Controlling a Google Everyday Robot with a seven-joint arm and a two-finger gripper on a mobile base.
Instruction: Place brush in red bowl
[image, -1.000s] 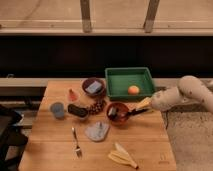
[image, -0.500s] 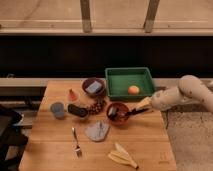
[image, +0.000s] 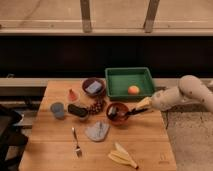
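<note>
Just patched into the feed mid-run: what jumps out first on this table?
The pale robot arm reaching in from the right, its gripper at the rim of the red bowl near the table's centre, with the dark brush lying inside that bowl. Right behind sits the green tray holding an orange fruit, and left of it the purple bowl.

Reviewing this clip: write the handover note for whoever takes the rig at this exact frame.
Gripper: at the right rim of the red bowl, reaching in from the right; whether it grips or has let go cannot be told.
Brush: lies inside the red bowl, at its left.
Done: brush brought to the bowl and inside it.
Left: confirm release, then pull the arm back clear of the bowl without dragging the brush out.
</note>
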